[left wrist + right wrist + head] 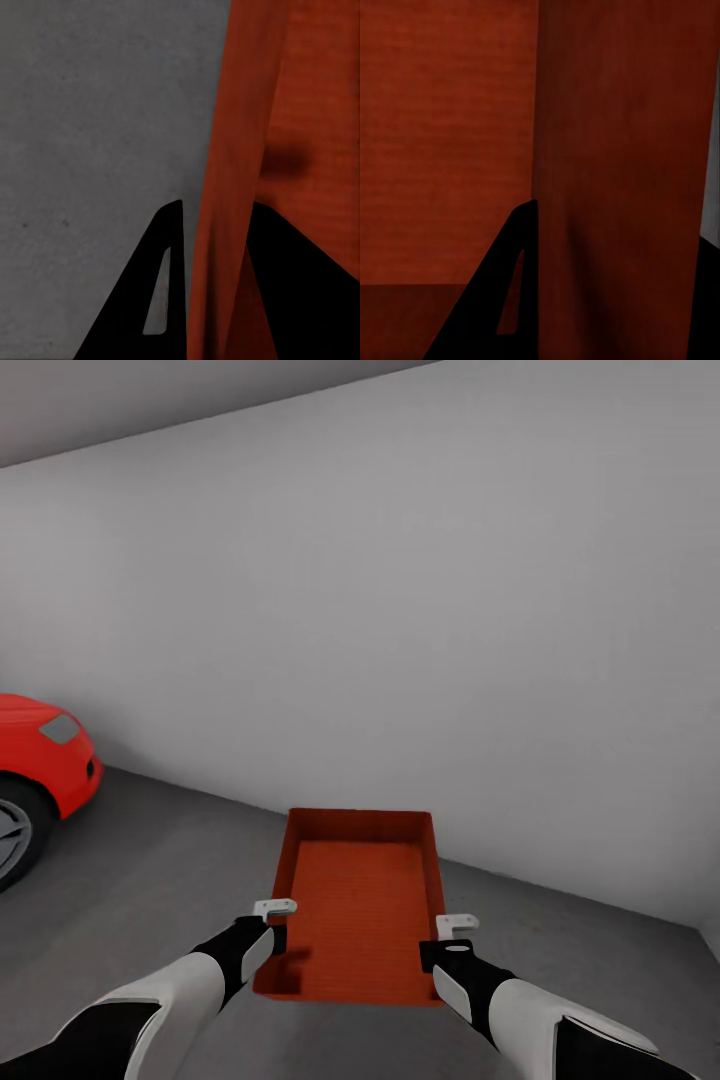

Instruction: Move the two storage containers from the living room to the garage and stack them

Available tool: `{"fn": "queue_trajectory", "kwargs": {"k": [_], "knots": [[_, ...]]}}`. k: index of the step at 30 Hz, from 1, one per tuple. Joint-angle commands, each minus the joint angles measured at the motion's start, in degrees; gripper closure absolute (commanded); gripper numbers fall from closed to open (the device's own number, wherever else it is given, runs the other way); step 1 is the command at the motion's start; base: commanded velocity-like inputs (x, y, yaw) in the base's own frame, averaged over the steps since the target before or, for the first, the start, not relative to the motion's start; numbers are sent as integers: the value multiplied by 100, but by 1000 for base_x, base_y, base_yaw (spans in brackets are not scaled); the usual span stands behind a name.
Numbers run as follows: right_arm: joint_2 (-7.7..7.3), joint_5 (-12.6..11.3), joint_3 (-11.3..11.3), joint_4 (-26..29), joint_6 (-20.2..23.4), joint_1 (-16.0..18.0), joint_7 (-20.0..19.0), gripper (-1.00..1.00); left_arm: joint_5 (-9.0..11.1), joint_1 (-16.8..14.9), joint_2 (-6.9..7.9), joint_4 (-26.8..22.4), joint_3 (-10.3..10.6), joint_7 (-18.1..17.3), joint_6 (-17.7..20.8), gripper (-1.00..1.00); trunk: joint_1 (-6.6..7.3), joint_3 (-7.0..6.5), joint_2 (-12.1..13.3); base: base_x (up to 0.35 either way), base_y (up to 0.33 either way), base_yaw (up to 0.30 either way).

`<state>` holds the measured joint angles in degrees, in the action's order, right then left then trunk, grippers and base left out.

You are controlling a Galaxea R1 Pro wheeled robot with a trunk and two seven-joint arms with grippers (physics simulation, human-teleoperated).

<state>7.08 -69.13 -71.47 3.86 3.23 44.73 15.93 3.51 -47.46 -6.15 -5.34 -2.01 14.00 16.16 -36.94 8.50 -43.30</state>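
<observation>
Each gripper's fingers straddle a long wall of one storage container (362,900): the left gripper (272,922) pinches its left wall and the right gripper (446,938) its right wall, holding it level in front of the robot. It hangs over the garage's grey concrete floor (160,880), near the far wall (400,610), the red car (40,760) far left. The carry looks nearly finished, but this bin is not yet set down, and stacking the other remains.
</observation>
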Motion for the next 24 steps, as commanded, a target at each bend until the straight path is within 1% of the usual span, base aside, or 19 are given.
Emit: {"fn": "queue_trajectory", "kwargs": {"k": [1,24], "knots": [[-5,128,37,-149,-42,9,59,100,-26,0,9,7,-80,94,45,100,-5,8,-7,323,0,-288],[-5,128,37,-149,-41,9,59,100,-26,0,9,7,-80,94,45,100,-5,8,-7,323,0,-288]]}}
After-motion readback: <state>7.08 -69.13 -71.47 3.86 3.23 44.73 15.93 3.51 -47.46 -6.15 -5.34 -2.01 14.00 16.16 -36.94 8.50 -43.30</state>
